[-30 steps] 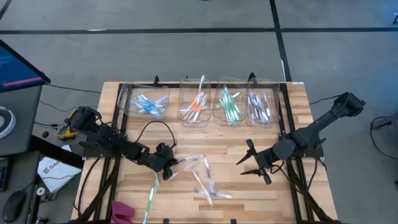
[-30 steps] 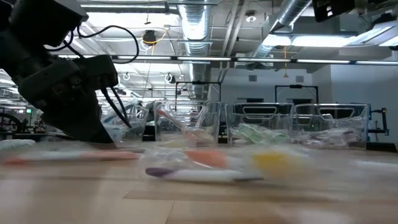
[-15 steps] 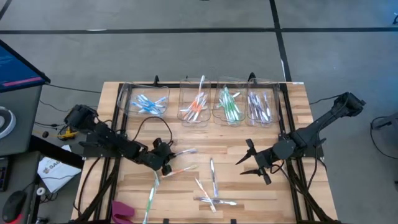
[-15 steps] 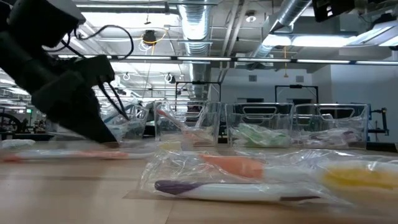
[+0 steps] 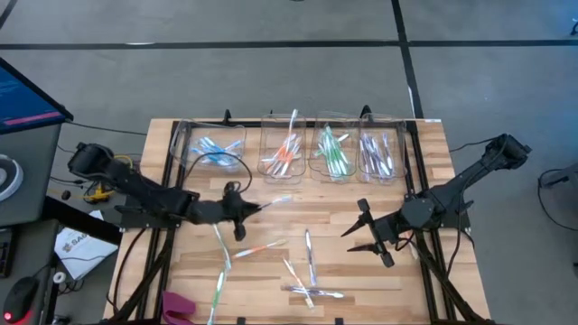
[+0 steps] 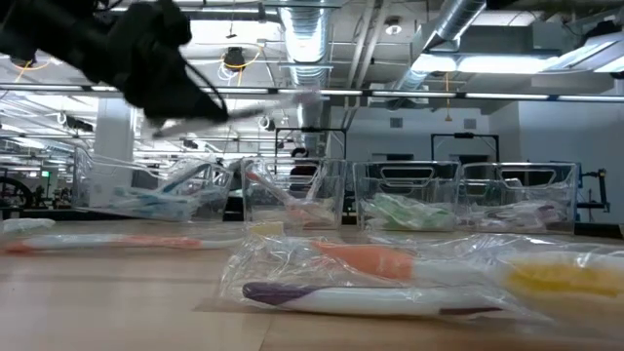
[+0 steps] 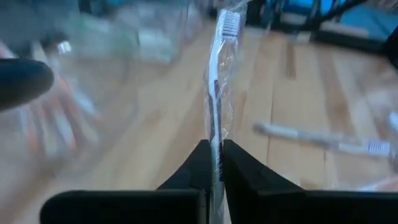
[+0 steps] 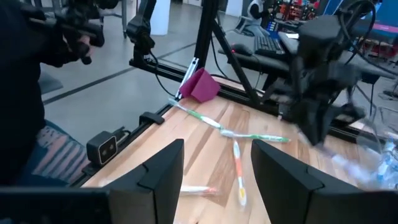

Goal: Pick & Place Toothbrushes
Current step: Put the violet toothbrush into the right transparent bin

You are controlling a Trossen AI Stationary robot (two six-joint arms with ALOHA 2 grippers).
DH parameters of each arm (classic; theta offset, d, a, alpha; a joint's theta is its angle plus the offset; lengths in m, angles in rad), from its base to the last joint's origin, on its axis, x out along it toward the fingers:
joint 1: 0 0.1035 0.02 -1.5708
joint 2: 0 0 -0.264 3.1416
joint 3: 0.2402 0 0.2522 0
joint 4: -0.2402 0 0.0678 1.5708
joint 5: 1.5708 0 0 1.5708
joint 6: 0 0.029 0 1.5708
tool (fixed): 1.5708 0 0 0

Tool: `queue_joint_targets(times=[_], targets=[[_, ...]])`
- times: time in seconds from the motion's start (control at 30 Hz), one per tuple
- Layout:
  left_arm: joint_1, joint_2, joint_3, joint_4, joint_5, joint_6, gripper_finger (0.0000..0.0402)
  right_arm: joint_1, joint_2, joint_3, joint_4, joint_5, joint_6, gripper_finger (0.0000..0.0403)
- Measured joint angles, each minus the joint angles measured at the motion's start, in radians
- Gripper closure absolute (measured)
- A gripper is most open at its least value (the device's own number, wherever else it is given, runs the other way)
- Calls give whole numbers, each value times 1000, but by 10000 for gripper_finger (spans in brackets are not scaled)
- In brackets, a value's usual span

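My left gripper (image 5: pixel 242 209) (image 7: pixel 214 155) is above the table's left middle, shut on a whitish toothbrush (image 5: pixel 275 202) (image 7: pixel 217 81) in a clear wrapper. That brush shows blurred and high in the low view (image 6: pixel 278 100). My right gripper (image 5: pixel 354 231) (image 8: pixel 214 168) hangs open over the table's right middle and touches nothing. Several wrapped toothbrushes lie flat on the wood: one (image 5: pixel 257 246), one (image 5: pixel 310 253), a crossed pair (image 5: pixel 312 291) and a green one (image 5: pixel 217 289). My left gripper pinches the toothbrush's handle (image 7: pixel 216 134) between its two fingers, through the clear wrapper. The fingers come roughly level from the table's left and lie along the brush. The bristle head (image 7: pixel 230 23) points away from the gripper, toward the right. The brush is lifted clear of the table.
Four clear bins stand along the far edge, holding blue (image 5: pixel 217 150), orange (image 5: pixel 284 155), green (image 5: pixel 332 152) and purple (image 5: pixel 377 153) brushes. A magenta object (image 5: pixel 178 305) lies at the near left corner. Bare wood lies between the bins and the loose brushes.
My left gripper has risen from the table and moved toward the far edge, staying shut on the toothbrush, which is now lifted clear. Early in the second the loose wrapped brushes shifted and then came to rest.
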Motion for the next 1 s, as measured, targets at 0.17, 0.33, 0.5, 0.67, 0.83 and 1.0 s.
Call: queue_joint_targets(times=[0.17,0.33,0.5,0.67,0.83,1.0], targets=[[17,-74,1,111,6,205,389,0,0,0,-2,-4,0,221],[37,-83,2,189,52,335,389,-12,0,0,-2,-4,-41,221],[69,-74,2,313,136,449,389,-73,15,0,3,72,-20,225],[96,-70,3,356,275,477,389,-161,64,0,39,93,-37,234],[105,-49,3,408,278,557,389,-237,137,0,106,93,-52,236],[165,-2,3,460,334,572,389,-309,182,0,186,94,-52,215]])
